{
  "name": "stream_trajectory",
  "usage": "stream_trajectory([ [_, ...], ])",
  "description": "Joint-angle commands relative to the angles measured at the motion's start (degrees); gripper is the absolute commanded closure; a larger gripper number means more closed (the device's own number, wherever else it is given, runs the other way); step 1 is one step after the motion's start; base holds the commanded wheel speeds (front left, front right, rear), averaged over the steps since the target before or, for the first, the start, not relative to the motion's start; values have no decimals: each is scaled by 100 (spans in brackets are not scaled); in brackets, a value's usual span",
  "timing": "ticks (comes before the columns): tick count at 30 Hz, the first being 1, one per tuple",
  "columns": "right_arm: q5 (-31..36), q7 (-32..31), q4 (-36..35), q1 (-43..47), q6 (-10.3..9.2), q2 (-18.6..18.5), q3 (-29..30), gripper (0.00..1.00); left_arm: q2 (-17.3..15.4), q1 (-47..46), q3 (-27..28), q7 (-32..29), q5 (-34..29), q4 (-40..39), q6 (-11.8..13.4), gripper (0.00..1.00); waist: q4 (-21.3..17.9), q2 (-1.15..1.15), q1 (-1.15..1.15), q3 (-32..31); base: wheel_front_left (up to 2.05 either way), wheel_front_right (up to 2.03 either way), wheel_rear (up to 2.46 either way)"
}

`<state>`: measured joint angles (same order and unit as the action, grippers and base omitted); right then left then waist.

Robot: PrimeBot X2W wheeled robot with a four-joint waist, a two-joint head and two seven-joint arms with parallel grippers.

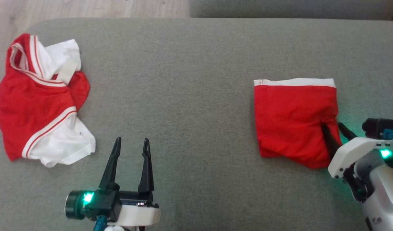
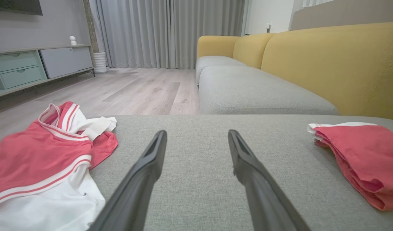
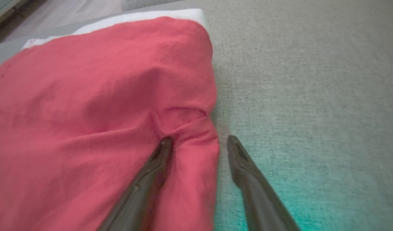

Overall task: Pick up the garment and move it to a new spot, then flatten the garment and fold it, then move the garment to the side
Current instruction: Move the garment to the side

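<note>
Garment: red with a white band along its far edge, folded into a neat block on the right part of the grey cushion, well apart from the left claw.
Right claw: down at the garment's near right edge, jaws wide apart. 1 finger presses a dimple into the red cloth, and the other rests on bare cushion just beside the hem. It has hold of nothing yet.
Left claw: wide open and empty, hovering low over bare cushion between the 2 pieces of cloth, fingers pointing away from the robot.
Jersey: a second piece, red and white, crumpled at the cushion's far left, with neither claw near it.
Step in hand: I'd say the fold is done and this is the last part, taking hold so the garment can go to the side.
Next move calls for: bringing the jaws together on the folded edge so every layer is caught, not just the top one. After that, a low slide or small lift toward the side, slow enough that the fold keeps its shape.
Doubt: from where I stand I cannot tell how many layers lie between the fingers, nor which side is meant.
</note>
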<state>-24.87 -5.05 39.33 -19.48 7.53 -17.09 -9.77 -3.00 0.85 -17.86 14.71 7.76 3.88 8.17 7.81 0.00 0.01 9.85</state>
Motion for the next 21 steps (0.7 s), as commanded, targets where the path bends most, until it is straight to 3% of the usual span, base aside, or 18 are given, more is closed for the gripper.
stream_trajectory([
  [1,-110,75,-155,-123,-4,-169,-195,100,12,-260,132,29,44,-153,59,0,-77,0,-1,60,0,0,0],
  [7,-173,302,-248,-312,-4,-578,-374,100,13,-351,120,29,12,-190,60,0,-392,0,-1,295,0,0,0],
  [14,-46,273,-507,-783,-4,-1624,-131,100,13,-783,130,29,-150,-193,-80,0,-943,0,-1,925,0,0,0],
  [21,223,198,-564,-959,-4,-2635,480,100,13,-1270,115,29,-361,-131,-254,0,-1108,0,-1,1425,0,0,0],
])
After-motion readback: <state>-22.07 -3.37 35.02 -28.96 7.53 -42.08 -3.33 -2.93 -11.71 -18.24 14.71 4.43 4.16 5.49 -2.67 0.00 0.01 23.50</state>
